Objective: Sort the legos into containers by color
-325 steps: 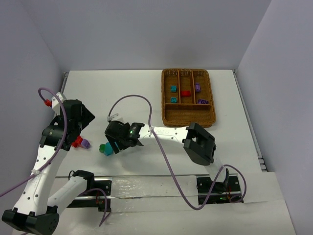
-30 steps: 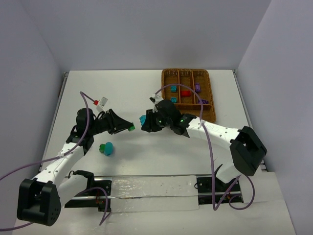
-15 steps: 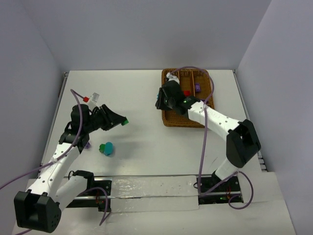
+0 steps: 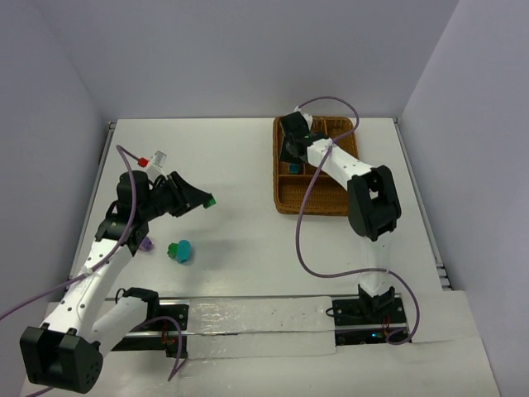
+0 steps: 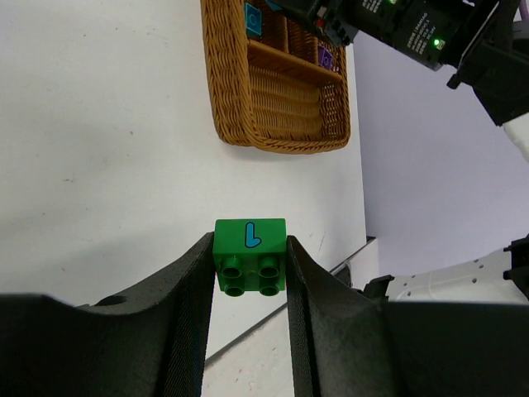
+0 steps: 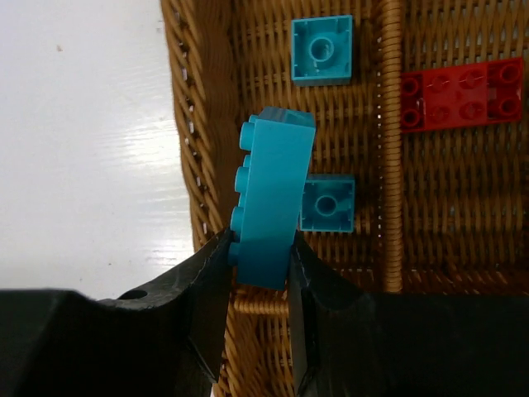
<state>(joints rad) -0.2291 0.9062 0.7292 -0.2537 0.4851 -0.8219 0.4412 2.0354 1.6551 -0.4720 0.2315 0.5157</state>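
A: Surface and room?
B: White table [image 4: 231,157], pale walls [image 4: 248,50]; wicker tray [image 4: 318,204] near the far right corner.
A: Jaws?
B: The left gripper [image 5: 250,266] is clenched on a green lego [image 5: 250,248] toward the left edge; the right gripper [image 6: 259,252] is grasping a teal lego [image 6: 273,198] over the tray.

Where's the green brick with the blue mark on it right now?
The green brick is clamped in the left gripper, close up in the left wrist view, over the left half of the table, well short of the wicker tray.
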